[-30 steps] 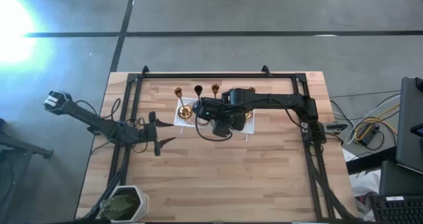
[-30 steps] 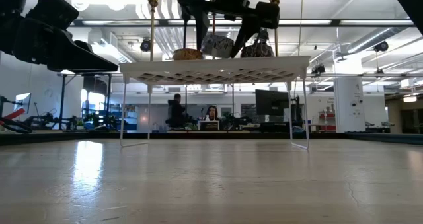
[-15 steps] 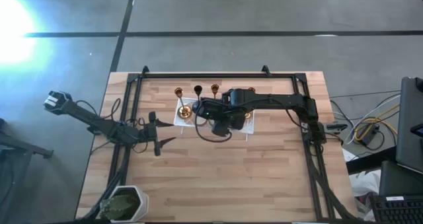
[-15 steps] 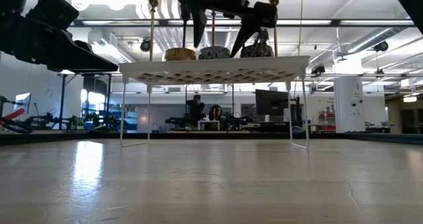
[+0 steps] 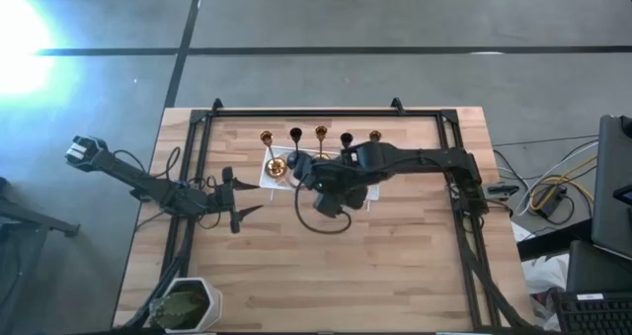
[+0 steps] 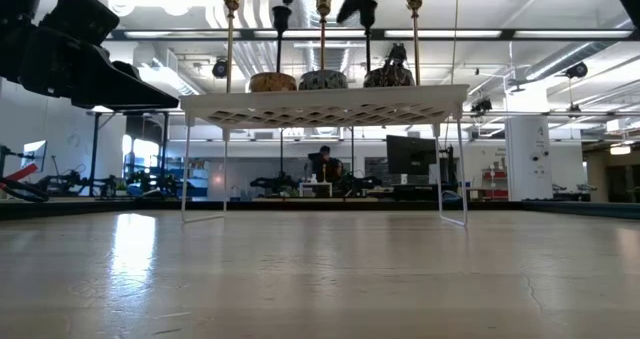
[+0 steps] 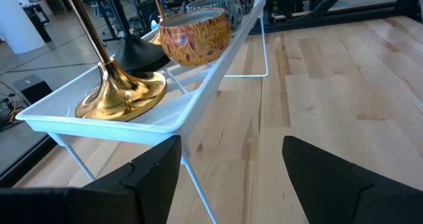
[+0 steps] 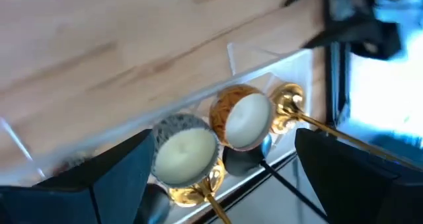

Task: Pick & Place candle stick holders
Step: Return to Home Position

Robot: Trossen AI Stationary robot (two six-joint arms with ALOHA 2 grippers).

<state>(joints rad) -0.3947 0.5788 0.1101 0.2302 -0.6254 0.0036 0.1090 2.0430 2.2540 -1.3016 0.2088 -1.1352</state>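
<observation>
Closest to me is plain wood counter [image 6: 320, 279]. Then there's the left claw [image 7: 231, 145], parked low off the left end of the shelf [image 6: 325, 101], fingers spread wide with nothing in them. Looks like it's just waiting out of the way so the other arm has room.

Next back, the right claw [image 8: 223, 138] hangs above the shelf, pointed down at the candles [image 6: 323, 80]. It's also wide and also empty. My guess is it's kept high so it can head home without brushing anything.

The shelf is a white thing on thin wire legs, with three jar candles along its front edge. Behind them, along the far edge, all five holders [image 6: 323, 1] stand upright in a row, gold and black alternating, bases on the shelf. Makes sense to me: tall skinny stuff at the back, short stuff in front, so nothing has to reach past those tippy stems.

So the placing part looks done. The only risk I see is the right arm clipping a stem on its way out, since the tops stand about level with its fingertips.

Way behind, a person [image 6: 323, 164] sits at a desk.
</observation>
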